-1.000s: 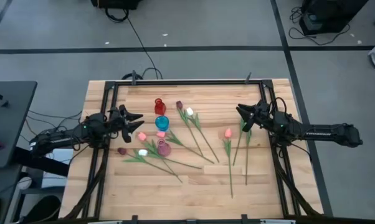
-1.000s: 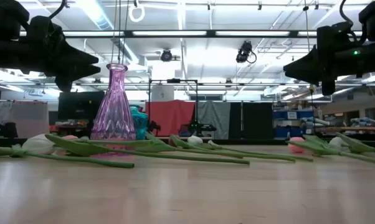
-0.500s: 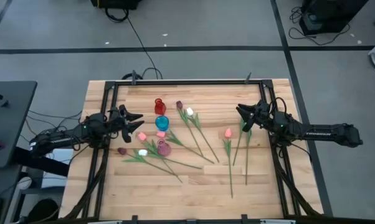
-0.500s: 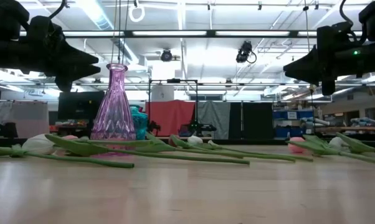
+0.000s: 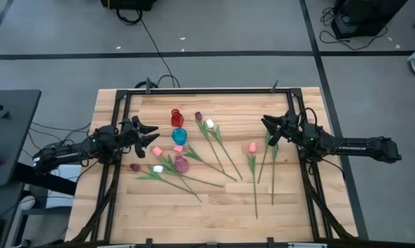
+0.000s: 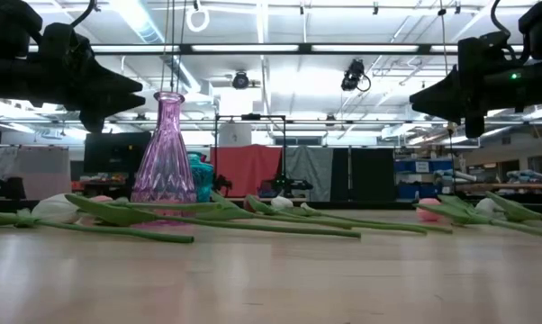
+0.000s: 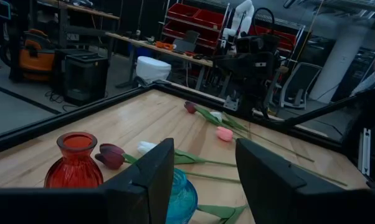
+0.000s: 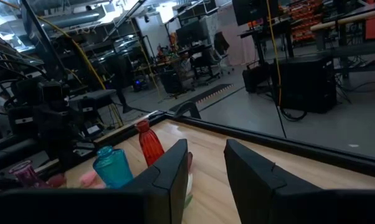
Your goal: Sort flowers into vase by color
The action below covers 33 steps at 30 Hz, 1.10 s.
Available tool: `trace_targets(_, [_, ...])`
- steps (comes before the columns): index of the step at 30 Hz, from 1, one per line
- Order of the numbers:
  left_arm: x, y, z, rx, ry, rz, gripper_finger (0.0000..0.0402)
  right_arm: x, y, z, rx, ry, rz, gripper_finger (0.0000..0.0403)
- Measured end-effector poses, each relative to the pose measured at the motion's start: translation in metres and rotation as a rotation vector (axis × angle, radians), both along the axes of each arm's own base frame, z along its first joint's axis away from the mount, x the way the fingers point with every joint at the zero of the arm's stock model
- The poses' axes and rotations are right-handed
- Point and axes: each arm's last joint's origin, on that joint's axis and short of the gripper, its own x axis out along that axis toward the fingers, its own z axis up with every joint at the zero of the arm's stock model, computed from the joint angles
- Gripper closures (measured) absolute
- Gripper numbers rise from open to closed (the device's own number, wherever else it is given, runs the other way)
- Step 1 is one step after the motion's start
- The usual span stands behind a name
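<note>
Pale wood planks make up the table (image 5: pixel 290 213), framed by black rails and standing on grey floor with dark tape lines. Scattered across it lie the flowers (image 5: pixel 214 141), artificial tulips with long thin green stems, narrow leaves and small bud heads in white, pink and dark maroon; none stands in a vase, all lie flat on the wood. One group fans out left of centre, another lies near the right arm, where a pink bud (image 5: pixel 252 147) tops a stem. Three small glass vases stand near the middle: a red vase (image 5: pixel 176 118) with a rounded belly and narrow neck, a teal vase (image 5: pixel 178 136) just in front of it, and a ribbed pink vase (image 6: pixel 167 148), tall, fluted and translucent in the low view. All three hold nothing. The left gripper (image 5: pixel 154 133) hovers above the table beside the vases, its flat dark fingers (image 7: pixel 151 180) apart with nothing between them. The right gripper (image 5: pixel 265 122) hangs over the right-hand stems, its fingers (image 8: pixel 175 171) likewise parted and empty. Compared with the frames from a second ago, neither arm nor any flower has shifted.
</note>
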Motion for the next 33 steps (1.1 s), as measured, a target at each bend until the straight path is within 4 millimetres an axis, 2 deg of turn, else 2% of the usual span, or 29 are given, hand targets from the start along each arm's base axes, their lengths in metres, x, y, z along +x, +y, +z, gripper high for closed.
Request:
trace_targets(17, [0.0, 0.0, 0.001, -0.002, -0.006, 0.0, 0.0224, 0.0, 0.0, 0.0, 0.0, 0.0, 0.0, 0.0284])
trace_targets(28, [-0.002, 0.0, 0.018, 0.041, -0.178, 0.001, 0.0224, 0.0, 0.0, 0.003, -0.006, -0.031, -0.006, 0.0284])
trace_targets(33, [-0.002, 0.0, 0.018, 0.039, -0.184, 0.001, 0.0224, 0.0, 0.0, 0.005, -0.01, -0.051, -0.006, 0.0284])
